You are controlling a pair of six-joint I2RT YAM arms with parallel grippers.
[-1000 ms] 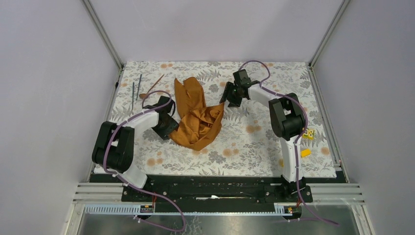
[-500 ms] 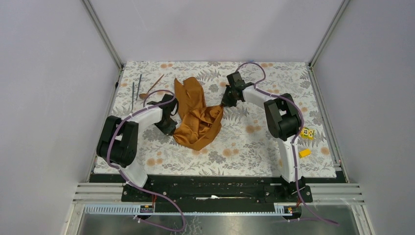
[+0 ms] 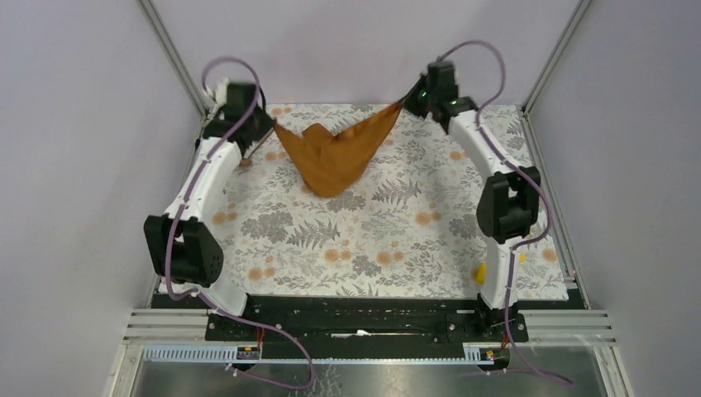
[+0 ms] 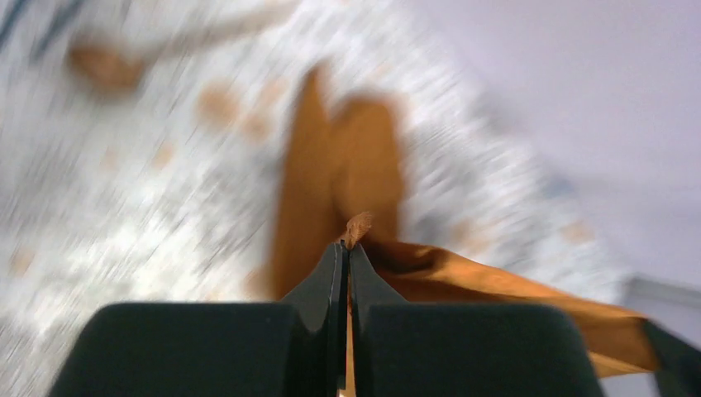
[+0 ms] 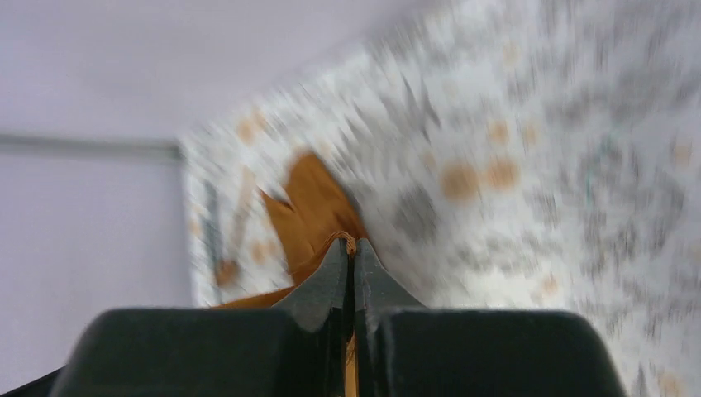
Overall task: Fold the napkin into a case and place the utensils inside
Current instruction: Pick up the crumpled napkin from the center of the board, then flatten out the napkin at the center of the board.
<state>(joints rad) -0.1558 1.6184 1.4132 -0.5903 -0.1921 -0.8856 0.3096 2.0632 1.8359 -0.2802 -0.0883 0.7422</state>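
The rust-orange napkin's near part hangs stretched above the far part of the table, sagging to a point in the middle. My left gripper (image 3: 270,126) is shut on its left corner, and my right gripper (image 3: 404,101) is shut on its right corner. In the left wrist view the left gripper (image 4: 347,246) pinches a cloth tip and the napkin (image 4: 463,273) trails right. In the right wrist view the right gripper (image 5: 354,241) nips the napkin (image 5: 310,207). Of the utensils, the spoon (image 3: 245,160) peeks out beside the left arm. No case is in view.
The floral tablecloth (image 3: 372,240) covers the table. A small yellow block (image 3: 479,271) lies by the right arm's base. The enclosure's back wall and corner posts stand close behind both raised grippers.
Both grippers shut on the crumpled napkin's corners, then rose, moved toward the back and spread apart. The napkin's near part came off the table and now hangs between them.
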